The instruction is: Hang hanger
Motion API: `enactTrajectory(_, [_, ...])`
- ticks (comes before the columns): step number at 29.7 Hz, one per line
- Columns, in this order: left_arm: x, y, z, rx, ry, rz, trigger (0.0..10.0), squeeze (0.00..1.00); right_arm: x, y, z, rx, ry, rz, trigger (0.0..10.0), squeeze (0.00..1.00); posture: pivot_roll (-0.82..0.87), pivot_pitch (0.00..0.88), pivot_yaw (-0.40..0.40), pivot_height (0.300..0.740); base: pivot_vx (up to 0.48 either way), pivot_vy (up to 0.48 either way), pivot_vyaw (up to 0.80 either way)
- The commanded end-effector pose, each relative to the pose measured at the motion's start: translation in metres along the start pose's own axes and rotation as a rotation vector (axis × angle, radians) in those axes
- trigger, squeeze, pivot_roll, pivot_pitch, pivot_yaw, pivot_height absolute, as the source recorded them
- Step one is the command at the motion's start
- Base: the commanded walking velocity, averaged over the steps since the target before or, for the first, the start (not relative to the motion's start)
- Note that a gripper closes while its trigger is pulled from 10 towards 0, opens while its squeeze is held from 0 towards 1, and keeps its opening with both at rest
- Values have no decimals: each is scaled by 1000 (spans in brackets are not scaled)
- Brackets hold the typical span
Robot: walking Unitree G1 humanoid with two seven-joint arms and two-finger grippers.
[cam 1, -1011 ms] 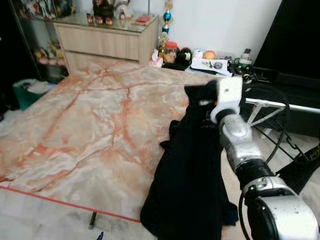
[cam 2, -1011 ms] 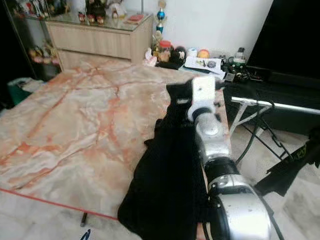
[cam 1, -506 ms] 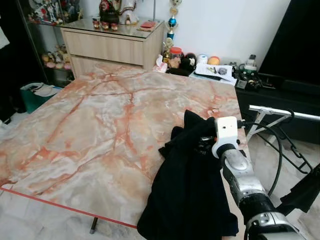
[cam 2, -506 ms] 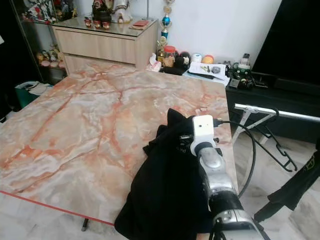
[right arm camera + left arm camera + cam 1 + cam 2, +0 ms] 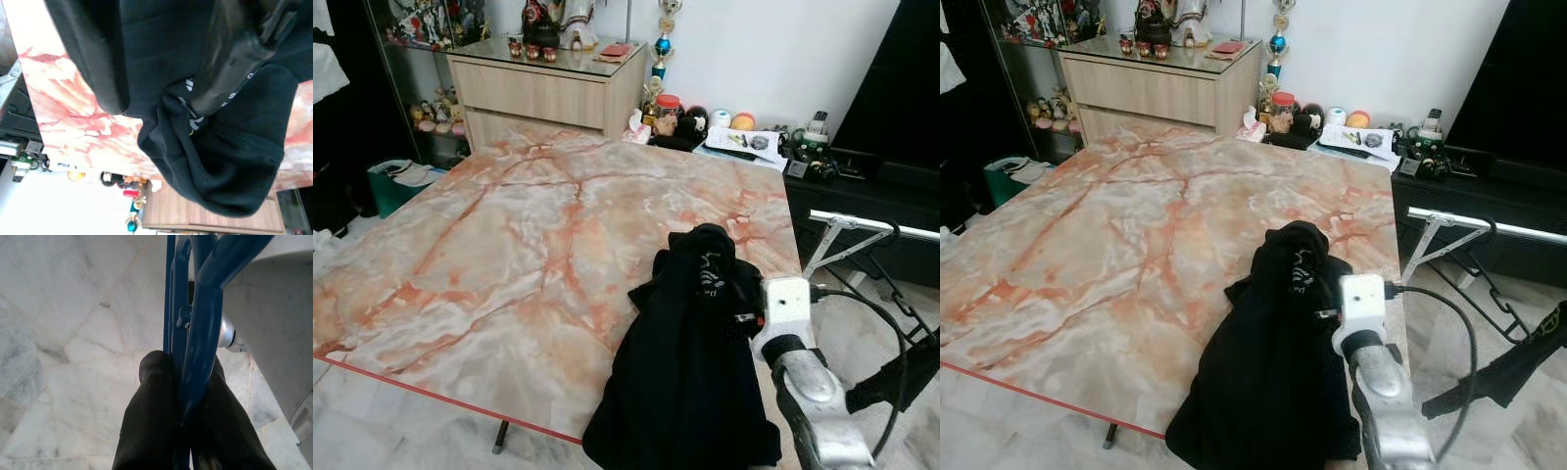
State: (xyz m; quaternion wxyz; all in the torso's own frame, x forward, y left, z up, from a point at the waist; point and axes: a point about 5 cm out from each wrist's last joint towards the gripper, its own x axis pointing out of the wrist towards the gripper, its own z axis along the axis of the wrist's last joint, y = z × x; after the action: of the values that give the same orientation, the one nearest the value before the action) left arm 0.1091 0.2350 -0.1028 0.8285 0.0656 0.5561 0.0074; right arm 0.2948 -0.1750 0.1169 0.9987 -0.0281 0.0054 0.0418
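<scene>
The left gripper [image 5: 188,396] has its jaws clenched on a blue plastic hanger [image 5: 195,333]. The right gripper [image 5: 161,88] jaws stand released over a crumpled black cloth garment [image 5: 690,372] on the pink marble tabletop [image 5: 509,255].

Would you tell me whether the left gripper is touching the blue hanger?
Touching. The left wrist view shows the blue hanger running between the left gripper's two black fingers, which press against it on both sides with no visible gap.
</scene>
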Motion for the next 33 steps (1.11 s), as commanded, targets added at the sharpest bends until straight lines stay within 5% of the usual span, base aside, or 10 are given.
enactTrajectory(1, [0, 0, -3, -1, 12, 4, 10000, 0, -4, -1, 5, 14, -19, -16, 10000, 490, 157, 0, -63, 740, 0, 0, 0])
enactTrajectory(2, [0, -1, -3, 7, 13, 4, 10000, 0, -6, -2, 3, 34, -14, -37, 10000, 0, 161, 0, -64, 740, 0, 0, 0])
enactTrajectory(9, [0, -4, -5, 43, 20, 2, 10000, 0, -5, -9, 2, 70, -6, -129, 10000, 0, 170, 0, -69, 740, 0, 0, 0])
enactTrajectory(17, [-1, -5, -12, 43, 31, -2, 10000, 0, -9, -5, -1, 60, 2, -131, 10000, 0, 169, 0, -69, 740, 0, -358, -577])
enactTrajectory(33, [-1, -5, -8, 50, 19, -8, 10000, 0, -7, -8, -2, 104, 11, -178, 10000, 0, 176, 0, -69, 740, 0, -390, -31])
